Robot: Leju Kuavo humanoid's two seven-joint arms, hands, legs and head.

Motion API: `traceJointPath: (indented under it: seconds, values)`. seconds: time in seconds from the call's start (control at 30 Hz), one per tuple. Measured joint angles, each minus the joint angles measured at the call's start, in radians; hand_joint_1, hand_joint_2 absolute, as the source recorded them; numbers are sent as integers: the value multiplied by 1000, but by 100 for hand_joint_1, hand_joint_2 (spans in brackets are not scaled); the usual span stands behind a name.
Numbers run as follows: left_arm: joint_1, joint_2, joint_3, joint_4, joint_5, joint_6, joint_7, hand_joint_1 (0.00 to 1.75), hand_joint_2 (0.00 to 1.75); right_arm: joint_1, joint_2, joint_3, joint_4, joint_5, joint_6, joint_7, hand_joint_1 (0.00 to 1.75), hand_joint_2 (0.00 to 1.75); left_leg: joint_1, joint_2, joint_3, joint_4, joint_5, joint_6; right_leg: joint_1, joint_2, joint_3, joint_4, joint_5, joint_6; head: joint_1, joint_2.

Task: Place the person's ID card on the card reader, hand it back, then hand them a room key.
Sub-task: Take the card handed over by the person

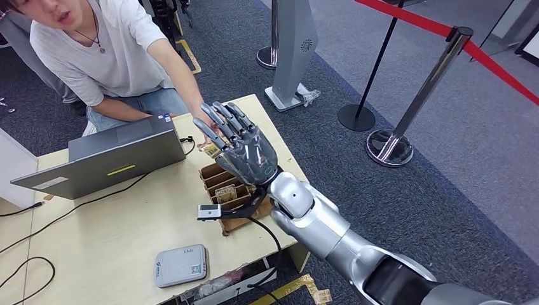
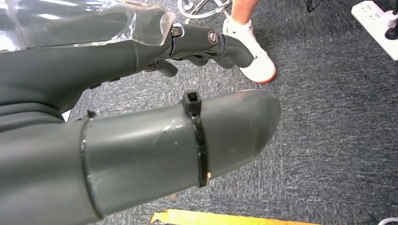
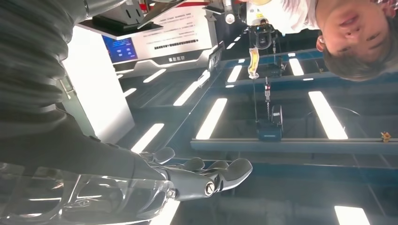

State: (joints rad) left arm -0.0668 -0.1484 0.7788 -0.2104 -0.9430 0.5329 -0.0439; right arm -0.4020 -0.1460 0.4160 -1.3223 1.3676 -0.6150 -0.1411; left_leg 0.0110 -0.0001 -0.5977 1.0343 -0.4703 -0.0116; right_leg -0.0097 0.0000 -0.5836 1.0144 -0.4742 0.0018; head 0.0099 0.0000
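My right hand [image 1: 241, 149] is raised above the table's far right part, fingers stretched out and spread towards the person [image 1: 108, 51]. The person's arm reaches down to my fingertips [image 1: 210, 130]. A small tan thing [image 1: 208, 148] shows just under them; I cannot tell whether it is a card. In the right wrist view my right hand [image 3: 197, 176] lies flat with nothing on it. The grey-white card reader [image 1: 181, 265] lies at the table's near edge. A cardboard card holder [image 1: 227, 190] with cards stands under my wrist. My left hand [image 2: 206, 44] hangs over the carpet, holding nothing.
A grey laptop [image 1: 117, 155] stands half open at the table's far left, with cables trailing across the wooden table [image 1: 108, 241]. My small white right wrist camera, on a black bracket, hangs beside the card holder. Stanchions [image 1: 394, 136] with a red belt stand on the carpet to the right.
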Motion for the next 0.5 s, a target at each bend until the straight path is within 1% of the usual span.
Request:
traceJointPath:
  seconds: [0.47, 0.5]
  values:
    - [0, -2, 1, 0, -2, 0, -1, 0, 0, -12, 1, 11, 37, -5, 17, 13, 0, 175, 0, 0, 0, 0, 0, 0, 0, 0, 0, 0, 0, 0, 0, 0]
    - [0, -2, 1, 0, -2, 0, -1, 0, 0, -12, 1, 11, 39, -6, 18, 14, 11, 175, 0, 0, 0, 0, 0, 0, 0, 0, 0, 0, 0, 0, 0, 0]
